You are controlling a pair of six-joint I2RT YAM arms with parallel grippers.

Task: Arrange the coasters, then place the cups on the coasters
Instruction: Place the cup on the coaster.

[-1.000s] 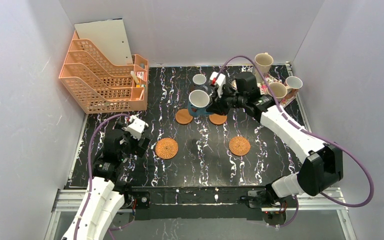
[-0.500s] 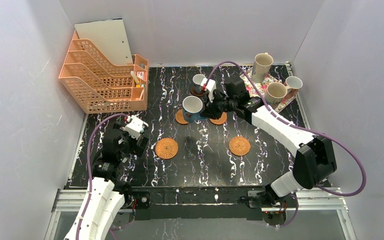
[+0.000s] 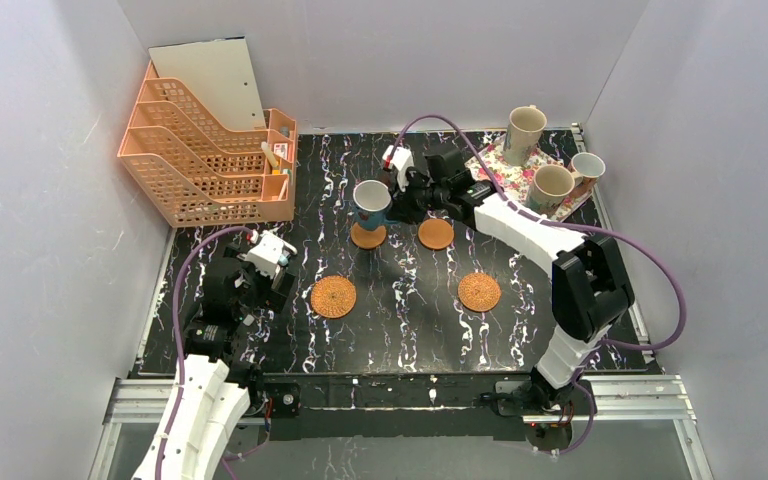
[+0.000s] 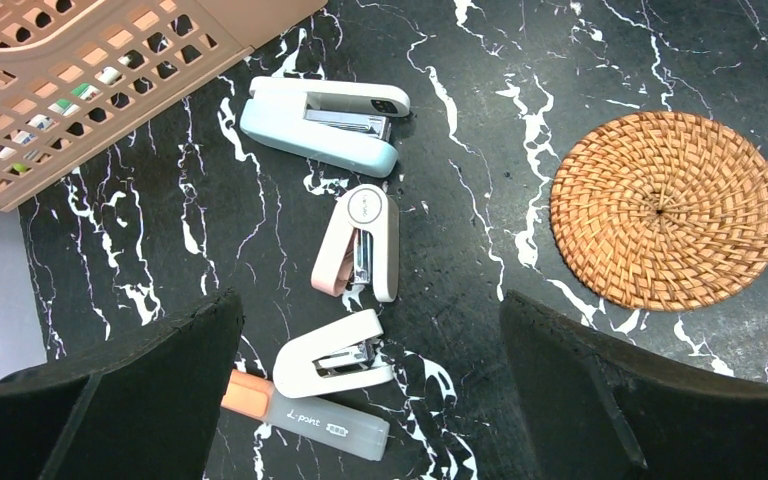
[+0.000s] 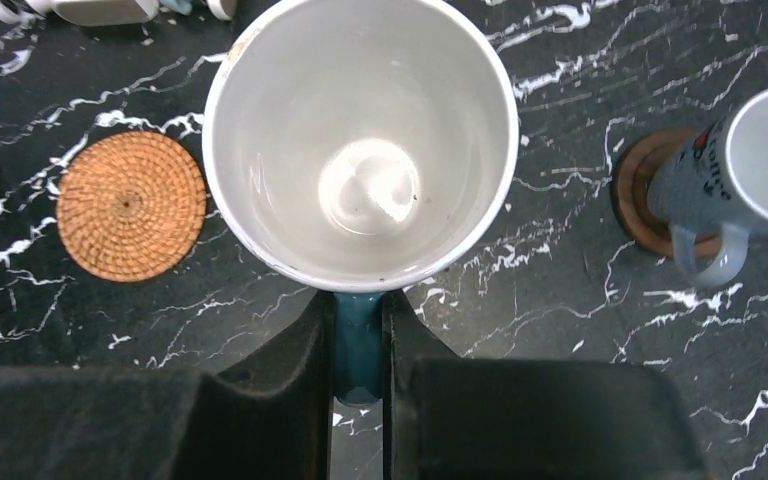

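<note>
My right gripper [image 5: 358, 312] is shut on the teal handle of a blue cup [image 5: 360, 140] with a white inside. In the top view this cup [image 3: 371, 199] hangs at the back edge of a brown wood coaster [image 3: 368, 237], with the right gripper [image 3: 398, 198] beside it. A second wood coaster [image 3: 436, 233] lies to its right. Two wicker coasters [image 3: 333, 296] [image 3: 479, 291] lie nearer. Another blue cup [image 5: 750, 170] stands on a dark coaster [image 5: 638, 205]. Two beige cups [image 3: 525, 130] [image 3: 552, 185] and a small cup [image 3: 587, 167] stand at the back right. My left gripper [image 4: 368, 330] is open over staplers.
A floral tray [image 3: 528, 172] bears the three cups at the back right. An orange file rack [image 3: 210, 150] fills the back left. Below the left gripper lie a blue stapler [image 4: 320, 125], a pink one [image 4: 358, 245], a white one [image 4: 335, 355] and a highlighter [image 4: 305, 420].
My right arm has carried the blue cup leftward, from between the two wood coasters to the left one. The left arm has not moved.
</note>
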